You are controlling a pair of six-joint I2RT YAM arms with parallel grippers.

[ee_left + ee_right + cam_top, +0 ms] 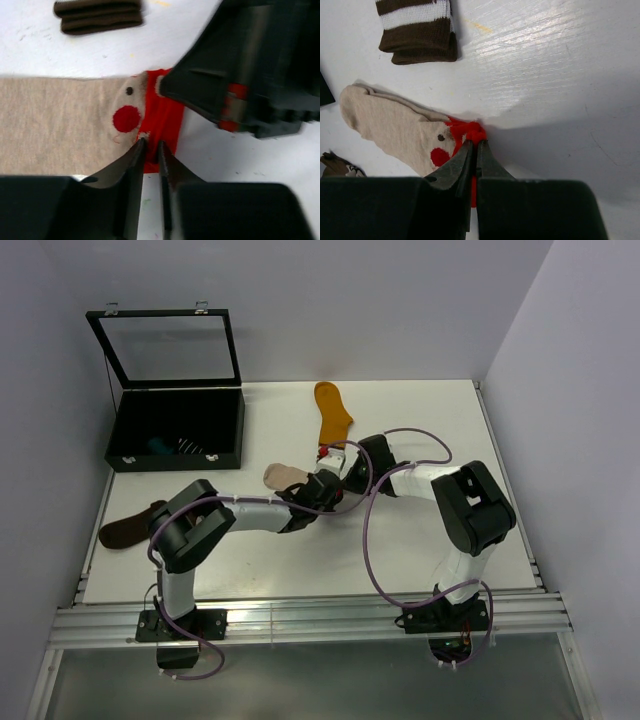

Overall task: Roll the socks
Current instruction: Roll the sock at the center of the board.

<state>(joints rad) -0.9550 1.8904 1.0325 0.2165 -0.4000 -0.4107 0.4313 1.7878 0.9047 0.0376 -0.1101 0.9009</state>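
Both tools are crowded onto the same little red end of the beige sock (pixel 395 125), so my worry is that they bump each other. A thin pinch could also slip once rolling starts, and then the fabric just drags across the bench (pixel 545 75) instead of curling. The right tool (pixel 474 147) is clamped tight on the red tip. The left tool (pixel 151 147) is squeezed onto the red edge beside it, barely a sliver between its tips. The sock lies flat and unrolled mid-bench, with a red dot and a dark spot near the red end.
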